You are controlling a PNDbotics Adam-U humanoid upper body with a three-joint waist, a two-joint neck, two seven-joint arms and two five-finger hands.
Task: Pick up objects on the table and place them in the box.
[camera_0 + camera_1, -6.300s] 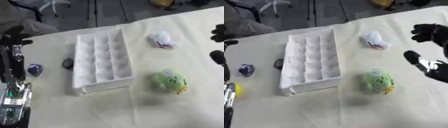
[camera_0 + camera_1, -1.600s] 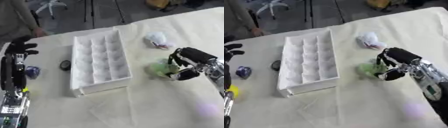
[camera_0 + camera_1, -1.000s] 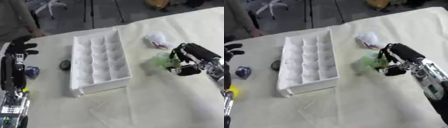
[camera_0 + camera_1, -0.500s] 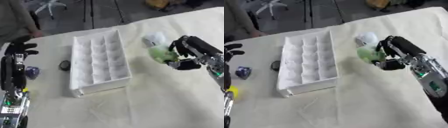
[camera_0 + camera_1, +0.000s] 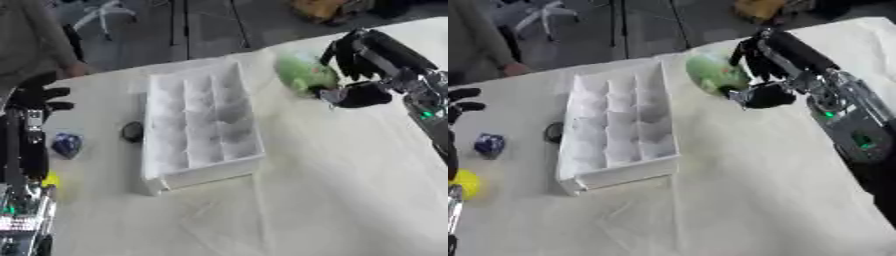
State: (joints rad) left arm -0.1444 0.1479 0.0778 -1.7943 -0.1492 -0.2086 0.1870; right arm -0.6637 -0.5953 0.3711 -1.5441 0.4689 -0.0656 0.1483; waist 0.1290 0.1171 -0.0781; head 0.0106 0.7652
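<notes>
My right hand is curled round a green soft toy and holds it above the table, just right of the white divided box's far end. At the left edge my left hand rests with its fingers spread and nothing in it. A small blue object, a dark round object and a yellow object lie on the table left of the box.
The box has several compartments in rows, all white inside. A cream cloth covers the table. A person stands at the far left corner beyond the table. Chair and tripod legs show on the floor behind.
My right hand has lifted the green toy and carried it up and leftward toward the box's far end. The white bundle seen behind it earlier is hidden now. The left hand stays put.
</notes>
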